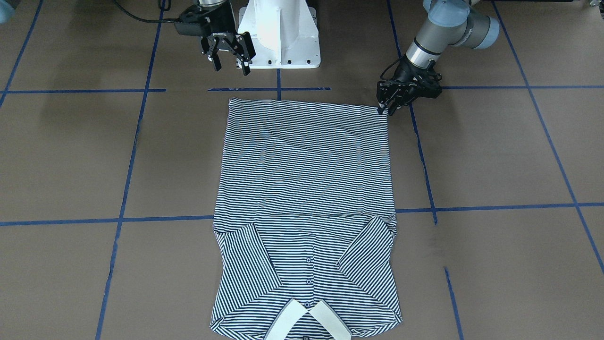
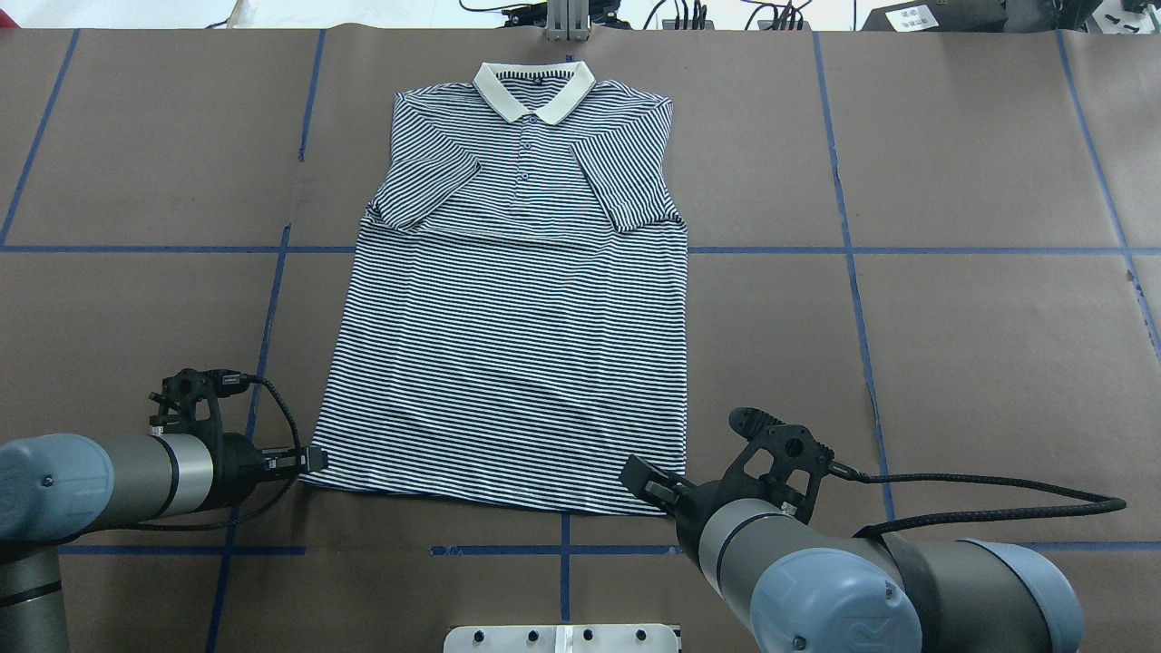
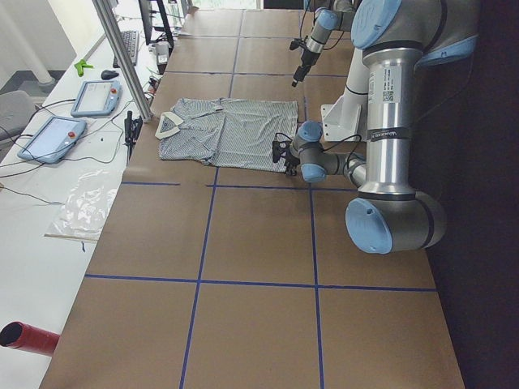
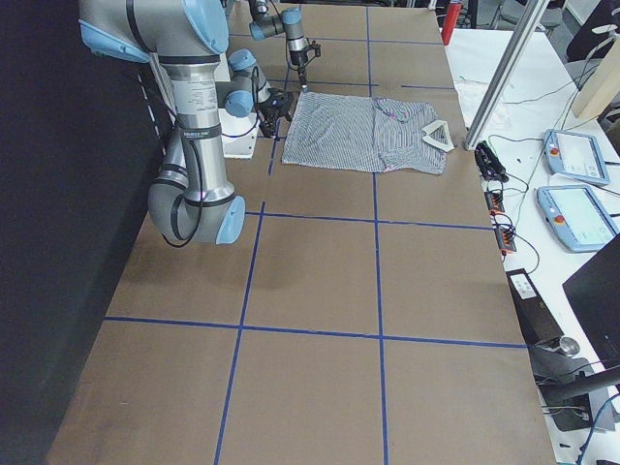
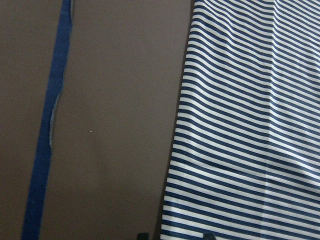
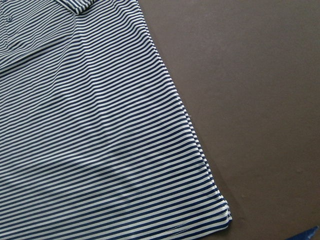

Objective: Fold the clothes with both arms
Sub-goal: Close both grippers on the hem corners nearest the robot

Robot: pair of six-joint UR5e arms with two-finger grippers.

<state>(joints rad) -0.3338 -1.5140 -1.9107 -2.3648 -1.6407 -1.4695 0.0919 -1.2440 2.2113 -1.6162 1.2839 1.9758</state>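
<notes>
— Where was the polo shirt (image 2: 517,363) laid?
— Flat at mid-worktop (image 2: 952,363), collar toward the far edge.
— And the pincers?
— The left pincer (image 1: 386,111) was spread at a hem corner; the right pincer (image 1: 231,70) was held apart above.

The striped polo shirt (image 2: 517,317) lies flat, front up, sleeves folded in, collar at twelve o'clock. The left gripper (image 2: 313,461) sits at its seven o'clock hem corner. The right gripper (image 2: 646,481), jaws apart, hangs at five.

Polo shirt (image 2: 508,363) soft knit cloth; table (image 2: 980,363) matt brown paper w/ blue tape (image 2: 907,248).
</notes>
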